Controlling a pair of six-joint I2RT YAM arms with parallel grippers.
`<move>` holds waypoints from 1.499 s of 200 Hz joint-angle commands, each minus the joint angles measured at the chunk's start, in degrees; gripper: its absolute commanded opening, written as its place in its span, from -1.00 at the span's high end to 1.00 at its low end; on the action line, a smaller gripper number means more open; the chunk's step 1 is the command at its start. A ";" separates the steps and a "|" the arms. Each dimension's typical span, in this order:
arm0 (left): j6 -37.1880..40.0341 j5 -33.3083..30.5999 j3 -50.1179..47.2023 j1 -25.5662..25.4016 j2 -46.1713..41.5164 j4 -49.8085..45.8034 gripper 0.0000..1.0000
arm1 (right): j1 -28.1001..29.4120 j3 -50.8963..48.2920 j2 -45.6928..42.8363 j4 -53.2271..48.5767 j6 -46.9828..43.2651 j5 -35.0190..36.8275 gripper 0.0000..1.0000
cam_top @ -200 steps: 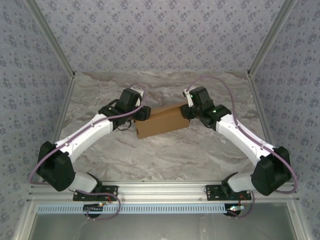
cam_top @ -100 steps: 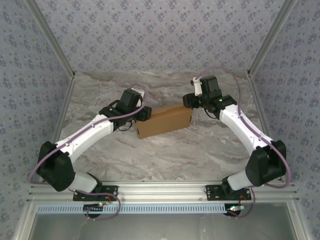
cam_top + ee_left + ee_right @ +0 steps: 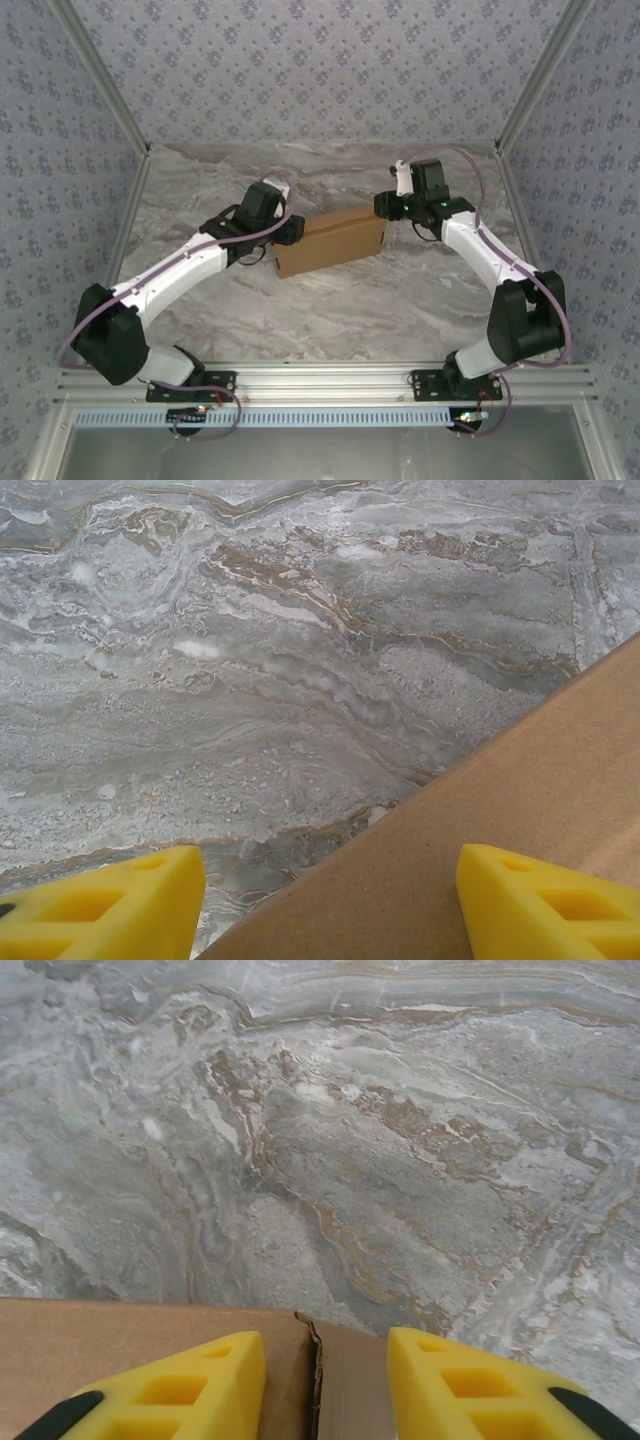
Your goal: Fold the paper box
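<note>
Right gripper [image 3: 384, 207] moved to paper box's [image 3: 330, 241] far corner.

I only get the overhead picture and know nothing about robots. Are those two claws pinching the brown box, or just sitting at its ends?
Observer: The left wrist camera shows the left gripper open, with one yellow finger over the paper box and the other over the bare marble table.
Operator: And the right claw?
Observer: Its wrist camera shows the right gripper with fingers apart too, either side of a rough slit in the cardboard near the box's edge.
</note>
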 commanded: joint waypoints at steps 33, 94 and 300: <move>-0.65 -1.33 -4.15 -0.49 -0.09 -4.22 -0.35 | -0.97 -8.68 1.41 -2.35 2.19 -1.77 0.37; -4.50 -1.41 -9.68 -0.56 -4.31 1.31 -0.36 | -1.01 -16.63 -0.14 1.44 5.15 -3.91 0.36; -23.27 15.39 -15.96 7.71 -17.50 2.62 -0.46 | 1.68 -14.11 -1.56 0.24 5.41 -0.40 0.36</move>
